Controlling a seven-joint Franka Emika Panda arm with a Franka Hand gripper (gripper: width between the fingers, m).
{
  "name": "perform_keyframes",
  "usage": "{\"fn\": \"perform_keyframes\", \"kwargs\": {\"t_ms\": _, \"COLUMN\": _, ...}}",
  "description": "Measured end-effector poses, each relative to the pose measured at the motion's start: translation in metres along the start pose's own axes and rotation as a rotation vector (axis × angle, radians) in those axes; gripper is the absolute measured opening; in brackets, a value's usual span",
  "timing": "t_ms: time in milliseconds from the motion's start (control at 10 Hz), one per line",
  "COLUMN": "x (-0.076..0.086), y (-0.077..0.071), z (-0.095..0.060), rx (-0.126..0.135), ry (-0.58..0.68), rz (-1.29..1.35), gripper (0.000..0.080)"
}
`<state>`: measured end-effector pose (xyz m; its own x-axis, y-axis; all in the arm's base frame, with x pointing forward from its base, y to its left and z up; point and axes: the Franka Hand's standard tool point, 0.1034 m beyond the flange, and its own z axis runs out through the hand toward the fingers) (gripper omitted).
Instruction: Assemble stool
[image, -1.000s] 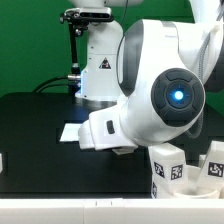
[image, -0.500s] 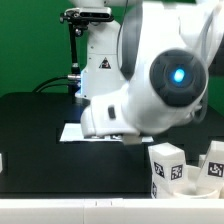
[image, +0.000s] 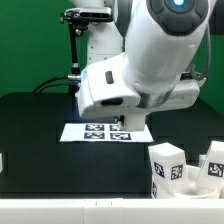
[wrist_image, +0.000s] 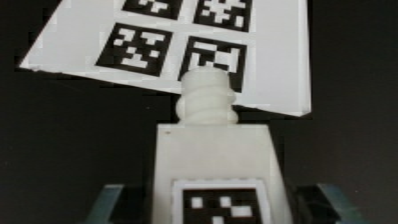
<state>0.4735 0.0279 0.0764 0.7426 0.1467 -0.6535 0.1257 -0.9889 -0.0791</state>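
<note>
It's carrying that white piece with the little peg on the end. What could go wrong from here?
1. The fingers hold the leg only at its upper end, so it could tilt or slip out.
2. Its peg hangs over the marker board and could bump it if lowered.
3. The big arm blocks part of the exterior view of the leg.

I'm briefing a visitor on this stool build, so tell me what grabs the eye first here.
The big white robot arm fills the middle and top of the exterior view, hanging over the marker board on the black table. In the wrist view, a chunky white stool leg with a tag and a short peg sits in the gripper, peg towards the board. More tagged white parts stand at the exterior view's lower right.
</note>
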Motion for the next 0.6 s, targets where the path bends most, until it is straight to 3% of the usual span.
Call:
{"fn": "perform_keyframes", "kwargs": {"t_ms": 100, "x": 0.007, "y": -0.019, "z": -0.024, "rx": 0.047, "ry": 0.099, "rz": 0.018, "gripper": 0.0333}}
{"fn": "perform_keyframes", "kwargs": {"t_ms": 200, "x": 0.011, "y": -0.032, "z": -0.049, "rx": 0.072, "ry": 0.188, "rz": 0.026, "gripper": 0.0333}}
{"fn": "perform_keyframes", "kwargs": {"t_ms": 300, "x": 0.019, "y": -0.034, "z": -0.061, "rx": 0.057, "ry": 0.308, "rz": 0.021, "gripper": 0.0333}}
{"fn": "perform_keyframes", "kwargs": {"t_ms": 500, "x": 0.017, "y": -0.03, "z": -0.055, "rx": 0.047, "ry": 0.401, "rz": 0.031, "gripper": 0.0334}}
{"fn": "perform_keyframes", "kwargs": {"t_ms": 600, "x": 0.024, "y": -0.028, "z": -0.061, "rx": 0.037, "ry": 0.49, "rz": 0.038, "gripper": 0.0334}}
